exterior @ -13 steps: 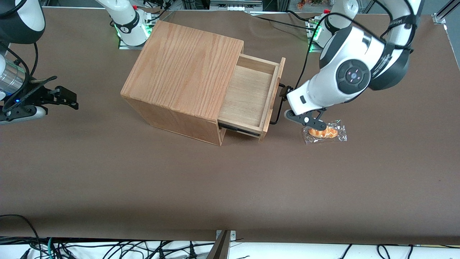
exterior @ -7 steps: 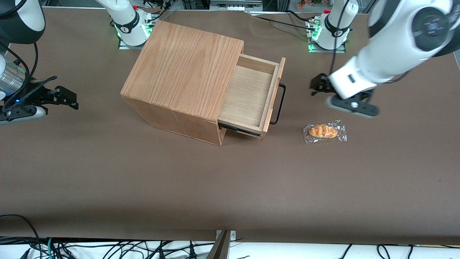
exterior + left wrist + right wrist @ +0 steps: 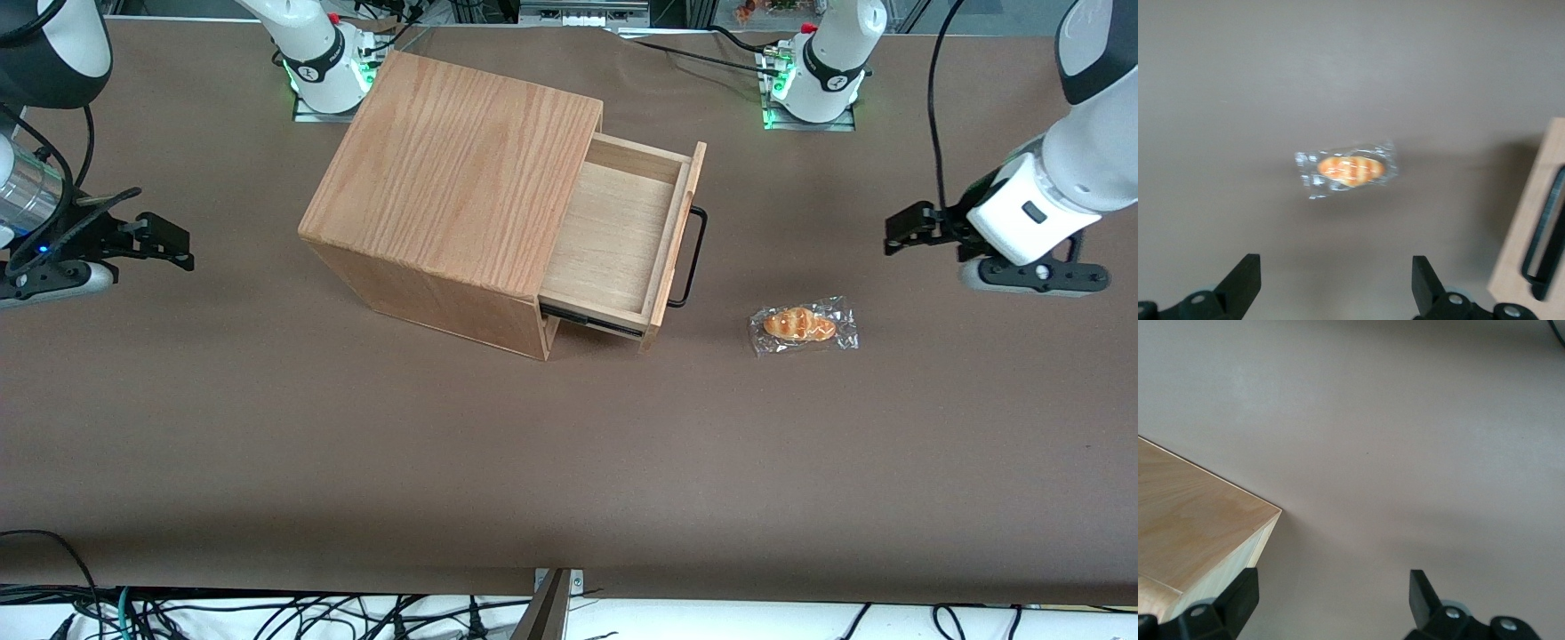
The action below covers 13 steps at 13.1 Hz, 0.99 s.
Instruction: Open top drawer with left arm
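We see the oak-grain wooden box [image 3: 462, 191] standing on the brown desk [image 3: 356, 462], toward the middle and a little nearer the parked arm's end. Its top face is plain wood grain, and one corner of the box shows in the right wrist view [image 3: 1198, 540] as well.

From the box's open side the top drawer [image 3: 618, 236] sticks out a good way, so that we look straight down onto its bare, light-wood floor. Its front panel carries the thin black bar handle [image 3: 693, 258], which stands clear of the panel and has nothing touching it. In the left wrist view the front panel [image 3: 1531, 233] and the handle [image 3: 1546, 233] appear at the frame's edge.

Next comes a small wrapped pastry [image 3: 803, 326], an orange roll in clear crinkled film, lying flat on the desk near the drawer front but apart from it, and nearer the front camera than the handle. The left wrist view shows the same pastry [image 3: 1348, 169] on bare desk.

Toward the working arm's end, the left arm [image 3: 1058, 191] hangs above the desk, its hand [image 3: 907, 229] well apart from both drawer and pastry. The hand [image 3: 1335, 287] is spread wide with nothing between its fingers [image 3: 1241, 283].
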{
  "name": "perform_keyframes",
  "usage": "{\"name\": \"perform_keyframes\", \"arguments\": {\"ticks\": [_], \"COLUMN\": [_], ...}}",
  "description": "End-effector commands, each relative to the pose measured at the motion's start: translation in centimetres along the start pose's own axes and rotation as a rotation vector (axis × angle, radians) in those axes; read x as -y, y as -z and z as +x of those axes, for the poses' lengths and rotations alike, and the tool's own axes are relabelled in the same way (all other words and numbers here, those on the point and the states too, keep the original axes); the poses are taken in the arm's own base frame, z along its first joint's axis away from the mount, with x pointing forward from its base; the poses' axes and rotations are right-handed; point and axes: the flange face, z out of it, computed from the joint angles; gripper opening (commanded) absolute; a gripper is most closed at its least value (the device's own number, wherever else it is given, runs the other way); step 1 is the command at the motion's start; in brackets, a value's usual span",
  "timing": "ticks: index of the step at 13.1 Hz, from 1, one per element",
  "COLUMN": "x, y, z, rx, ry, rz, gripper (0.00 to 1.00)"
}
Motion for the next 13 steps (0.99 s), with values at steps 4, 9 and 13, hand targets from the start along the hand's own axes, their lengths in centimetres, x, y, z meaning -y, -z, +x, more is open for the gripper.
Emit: {"name": "perform_keyframes", "arguments": {"ticks": [4, 9, 13], "x": [-1.1, -1.6, -1.6], "y": [1.0, 1.7, 1.6], "z": [-3.5, -4.0, -3.9], "rx": [-0.122, -0.086, -0.084], "ry": [0.0, -0.014, -0.014], "rz": [0.025, 0.003, 0.003], "gripper": [1.0, 1.0, 1.0]}}
